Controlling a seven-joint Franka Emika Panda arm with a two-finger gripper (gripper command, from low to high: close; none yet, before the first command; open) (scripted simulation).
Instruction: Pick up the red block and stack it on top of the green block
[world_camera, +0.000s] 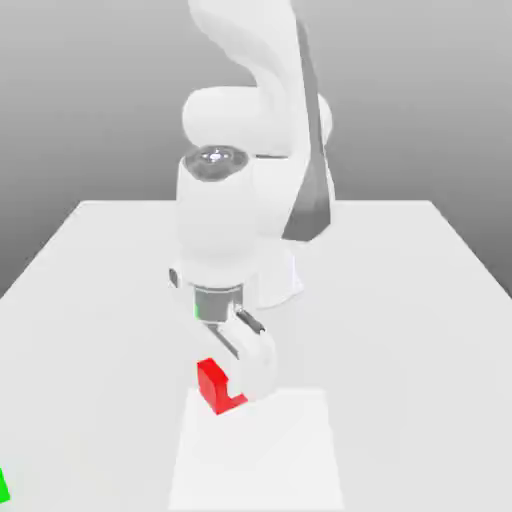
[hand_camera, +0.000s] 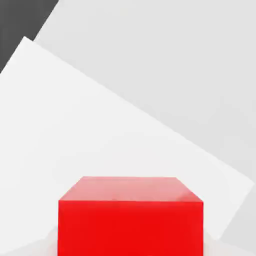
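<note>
Red block clamped in the gripper, jaws closed on it

Exterior view: bright, high-key exposure. Table pale, nearly washed out; white panel toward its near edge brighter still. Robot arm glares white, contours faint; small glint on its dark cap. Backdrop darkens toward table's far edge. Hand view: red block's upper face paler, sheen visible; side face saturated.
</note>
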